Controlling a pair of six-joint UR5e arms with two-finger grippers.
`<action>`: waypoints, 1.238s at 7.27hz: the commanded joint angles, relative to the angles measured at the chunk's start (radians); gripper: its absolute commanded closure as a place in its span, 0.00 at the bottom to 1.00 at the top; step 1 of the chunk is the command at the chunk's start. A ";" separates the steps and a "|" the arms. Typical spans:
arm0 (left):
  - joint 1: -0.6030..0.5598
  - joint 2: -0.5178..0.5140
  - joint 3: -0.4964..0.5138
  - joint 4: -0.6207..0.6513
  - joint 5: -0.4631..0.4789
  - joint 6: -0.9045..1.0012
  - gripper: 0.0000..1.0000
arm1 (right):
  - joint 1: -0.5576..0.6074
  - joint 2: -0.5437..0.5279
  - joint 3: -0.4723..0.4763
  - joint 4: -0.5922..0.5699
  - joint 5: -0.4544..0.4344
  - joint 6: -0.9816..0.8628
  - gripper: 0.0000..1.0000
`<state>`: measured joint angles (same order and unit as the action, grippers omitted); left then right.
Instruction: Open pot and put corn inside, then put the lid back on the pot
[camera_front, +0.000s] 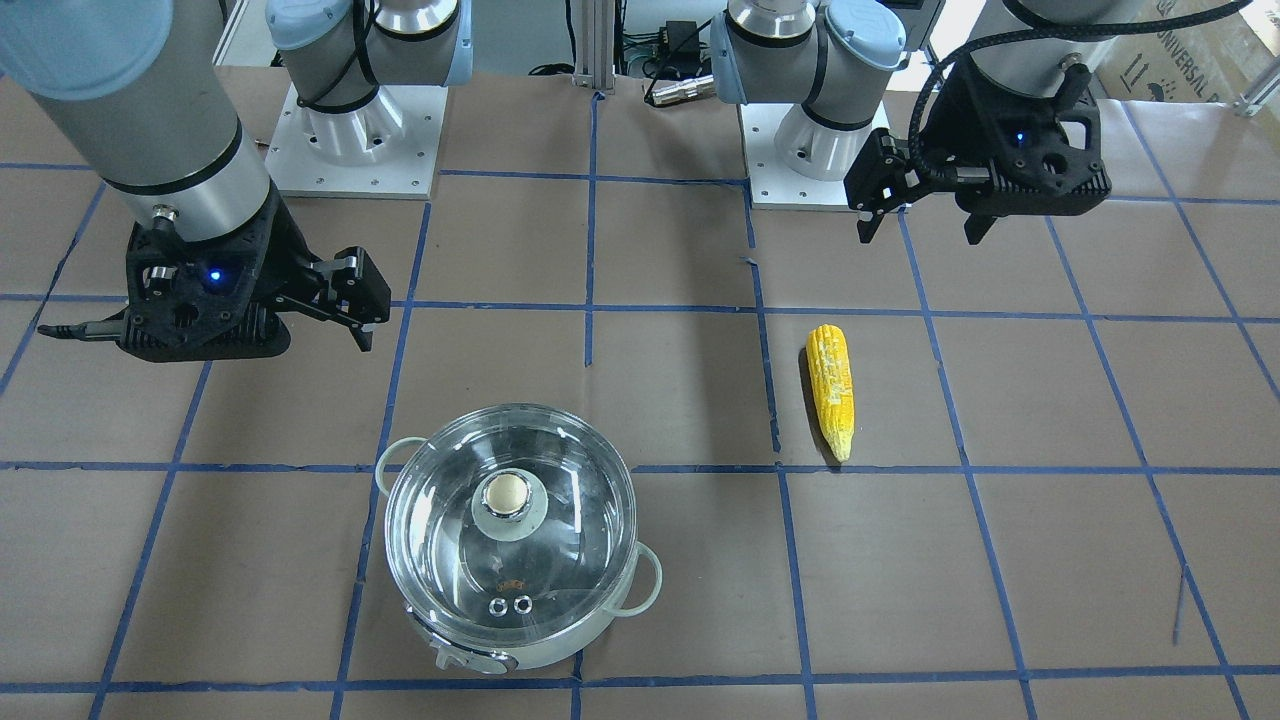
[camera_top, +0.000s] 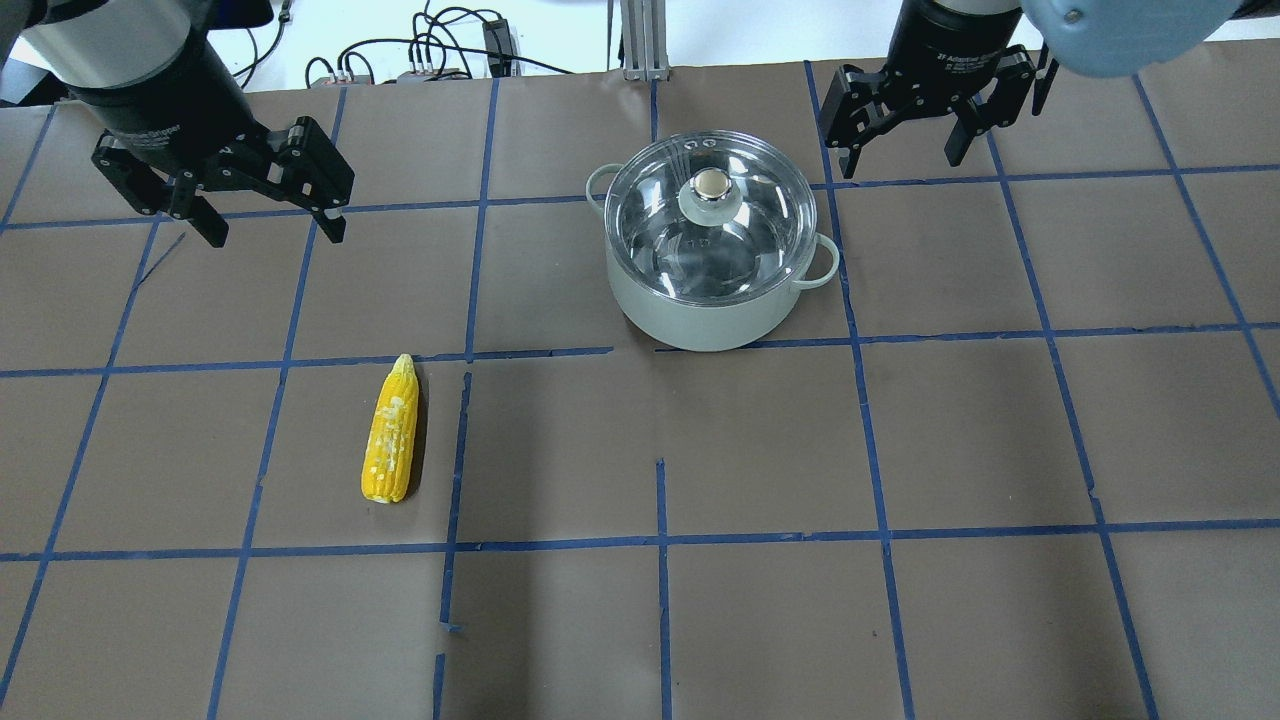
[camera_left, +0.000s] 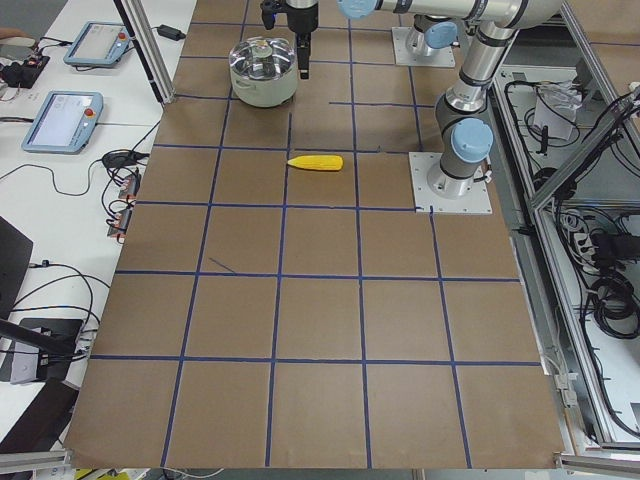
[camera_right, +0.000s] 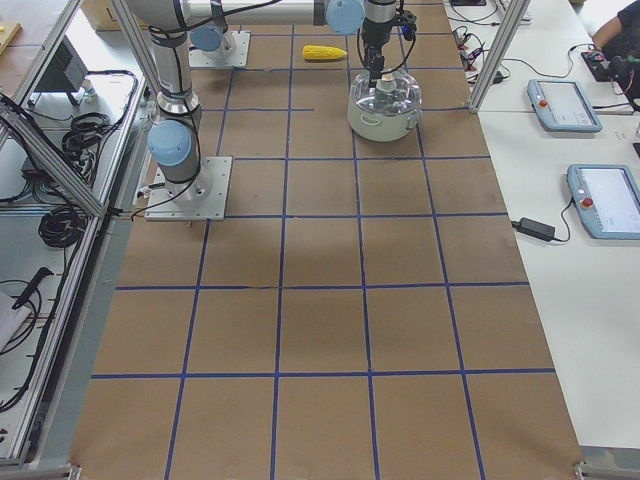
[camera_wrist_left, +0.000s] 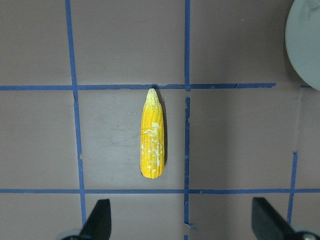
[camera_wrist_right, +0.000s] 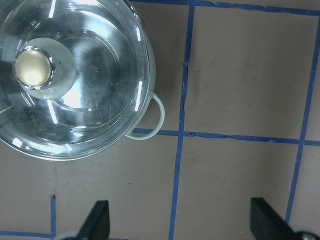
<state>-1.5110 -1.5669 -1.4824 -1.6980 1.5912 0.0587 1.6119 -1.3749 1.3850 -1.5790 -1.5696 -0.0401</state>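
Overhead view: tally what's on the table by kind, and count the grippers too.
pot: 1
lid, seated on the pot: 1
corn: 1
grippers: 2 (left gripper, right gripper, both open)
Total: 5

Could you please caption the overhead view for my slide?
Lid on pot, corn apart; left gripper and right gripper open, empty.

Table (camera_left: 320, 330) is covered edge to edge in brown paper and ruled into squares with blue tape lines (camera_left: 320, 358). A white bench (camera_left: 40, 190) along the operators' side carries teach pendants (camera_left: 62, 120). An aluminium frame post (camera_left: 145, 50) stands at the table edge, and cable bundles (camera_left: 610, 290) lie in the framed bay opposite. Lighting is even and overhead, with soft shadows on the paper.
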 joint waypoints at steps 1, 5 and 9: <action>0.000 0.004 -0.012 0.006 0.001 -0.002 0.00 | 0.002 -0.001 -0.001 0.001 0.003 -0.003 0.00; 0.000 0.002 -0.013 0.011 -0.004 0.000 0.00 | 0.000 0.000 0.000 0.001 0.005 -0.001 0.00; 0.003 0.002 -0.013 0.012 -0.004 0.010 0.00 | 0.002 -0.001 0.000 0.001 0.005 -0.001 0.00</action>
<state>-1.5087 -1.5656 -1.4956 -1.6864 1.5877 0.0673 1.6129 -1.3753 1.3847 -1.5795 -1.5647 -0.0414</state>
